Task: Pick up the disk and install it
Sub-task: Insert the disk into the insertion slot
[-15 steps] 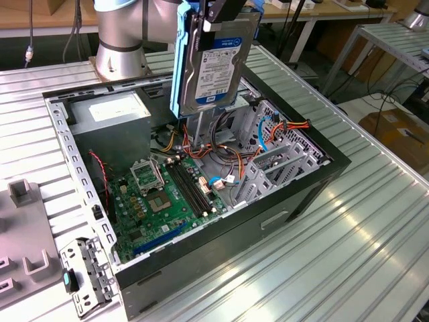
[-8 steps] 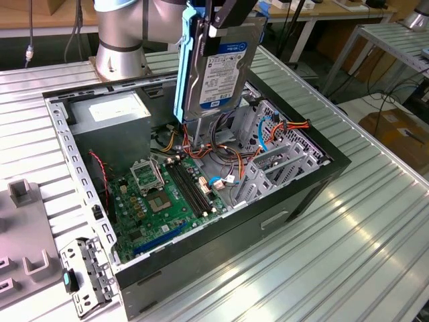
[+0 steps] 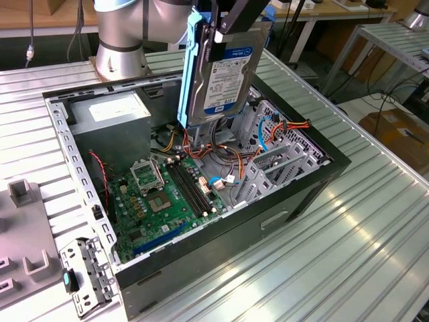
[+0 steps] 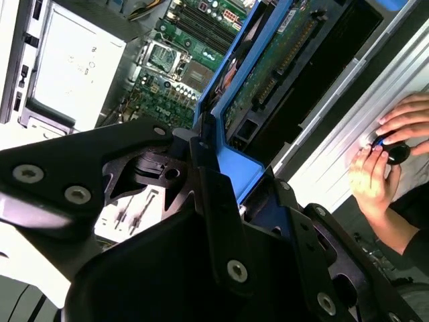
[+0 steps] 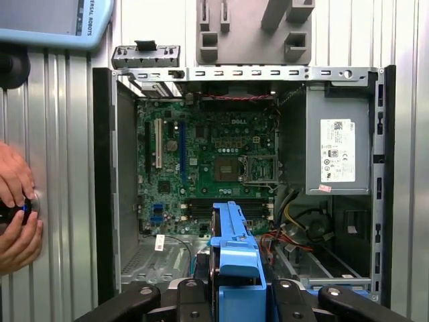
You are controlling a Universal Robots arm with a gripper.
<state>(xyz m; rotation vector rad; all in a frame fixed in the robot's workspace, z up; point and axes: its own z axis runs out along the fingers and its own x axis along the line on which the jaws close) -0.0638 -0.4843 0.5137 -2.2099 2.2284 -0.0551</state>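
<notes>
Closest in both wrist views is the black claw [image 5: 236,295], its fingers drawn in tight on the blue end piece of the disk [image 3: 224,77]. The disk hangs edge-down and nearly upright, its white label with dark bands facing out in the exterior view and a blue side rail [image 3: 188,67] running down one long edge. It is clear of the tabletop [image 3: 348,255] and held above the open computer case [image 3: 301,194], over the tangle of orange and red cables [image 3: 288,125] between the motherboard [image 3: 161,194] and the metal drive bays [image 3: 281,161]. It appears to touch nothing but the claw.

So the pick-up looks done, while the installing is not: the disk is not seated in any bay and no part of it has entered a slot.

Inside the case, the grey power supply [image 3: 110,111] with its white sticker sits at the end nearest the arm's base [image 3: 120,54]. A grey plastic fixture [image 3: 23,228] lies by the tabletop's edge at the exterior view's left. At another edge of the tabletop, a person's hands [image 5: 17,215] rest on a small dark control.
</notes>
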